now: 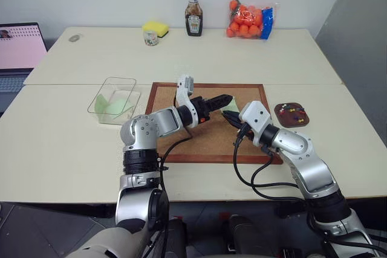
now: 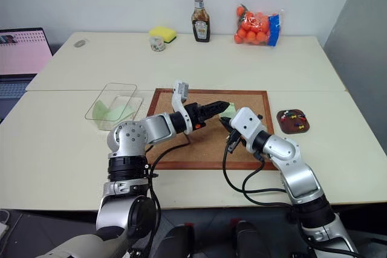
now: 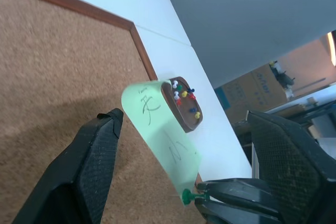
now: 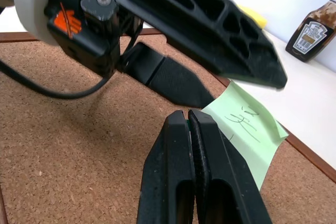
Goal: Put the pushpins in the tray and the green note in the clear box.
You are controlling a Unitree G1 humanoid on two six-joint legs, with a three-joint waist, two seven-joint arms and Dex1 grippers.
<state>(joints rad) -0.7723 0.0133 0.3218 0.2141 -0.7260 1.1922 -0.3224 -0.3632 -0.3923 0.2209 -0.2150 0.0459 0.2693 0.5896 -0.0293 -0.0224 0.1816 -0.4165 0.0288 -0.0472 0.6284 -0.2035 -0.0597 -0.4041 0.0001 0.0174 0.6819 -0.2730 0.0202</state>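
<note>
A: What is the setting?

B: A pale table (image 1: 72,149) against a white wall. A wood-framed corkboard (image 1: 175,98) lies flat at its middle. Along the far edge stand a brown sauce bottle (image 1: 193,11), a yellow sponge (image 1: 156,27) and a bag of oranges (image 1: 251,19).

A: Where are the task things?

B: The clear box (image 1: 115,99) sits just left of the corkboard, with pale green paper already inside. The small brown tray (image 1: 291,114) sits just right of the corkboard and holds several pushpins (image 3: 184,94) with yellow, red, white and blue heads. A green note (image 4: 247,129) with handwriting hangs in the air above the corkboard's right half.

A: And the grippers?

B: The right gripper (image 4: 189,124) has its two black fingers pressed together, pinching a green pushpin (image 3: 190,197) stuck through the note's corner (so the note dangles from the pin). The left gripper (image 3: 184,145) reaches in from the left with its fingers (image 3: 94,150) spread wide on either side of the note, gripping nothing. The two grippers are near each other over the corkboard.
</note>
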